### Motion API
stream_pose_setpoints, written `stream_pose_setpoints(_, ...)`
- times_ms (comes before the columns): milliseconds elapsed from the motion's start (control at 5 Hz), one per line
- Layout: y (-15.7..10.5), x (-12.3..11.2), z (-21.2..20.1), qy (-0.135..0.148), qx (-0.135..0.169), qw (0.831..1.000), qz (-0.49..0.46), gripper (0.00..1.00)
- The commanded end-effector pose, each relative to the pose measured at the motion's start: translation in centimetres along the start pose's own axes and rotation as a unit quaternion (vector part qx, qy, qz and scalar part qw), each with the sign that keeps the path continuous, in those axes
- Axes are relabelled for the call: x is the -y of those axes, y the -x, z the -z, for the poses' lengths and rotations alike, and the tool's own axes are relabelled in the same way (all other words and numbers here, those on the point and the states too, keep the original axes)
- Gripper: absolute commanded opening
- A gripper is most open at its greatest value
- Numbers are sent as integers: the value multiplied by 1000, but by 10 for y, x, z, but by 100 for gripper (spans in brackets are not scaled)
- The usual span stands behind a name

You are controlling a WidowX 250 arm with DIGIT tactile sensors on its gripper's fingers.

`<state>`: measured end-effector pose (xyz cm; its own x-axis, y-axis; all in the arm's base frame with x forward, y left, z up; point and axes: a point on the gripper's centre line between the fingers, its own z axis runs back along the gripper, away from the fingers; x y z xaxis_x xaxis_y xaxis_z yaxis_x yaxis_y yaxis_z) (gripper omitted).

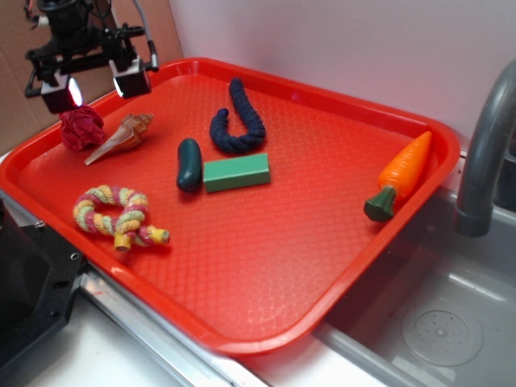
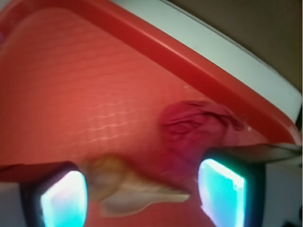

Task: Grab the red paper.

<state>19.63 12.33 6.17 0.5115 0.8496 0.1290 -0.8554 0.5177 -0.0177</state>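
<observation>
Approach step. Your black two-fingered pincer (image 1: 95, 85) hangs wide open and empty above the far-left corner of the big red plastic tray (image 1: 339, 242). The dark-red crumpled ball of paper (image 1: 81, 128) lies just below it, nearer one finger, touching the tan spiral seashell (image 1: 122, 135). Next, you should centre over the paper, descend, and close clear of the shell.

Toy kitchen: sink (image 1: 439, 322), faucet (image 1: 484, 153)

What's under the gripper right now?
The open gripper hangs above the red paper and the seashell, both on the tray. In the wrist view, one finger covers part of the paper.
</observation>
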Motion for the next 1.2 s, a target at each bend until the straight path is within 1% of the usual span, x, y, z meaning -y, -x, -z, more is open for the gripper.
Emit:
stream_pose_setpoints(0,-1,-36,24,-1,-32,997,-71,100)
stream_pose_setpoints(200,1,-49,34,2,-35,997,-75,100)
stream_pose_setpoints(1000,1,-49,34,2,-35,997,-75,100)
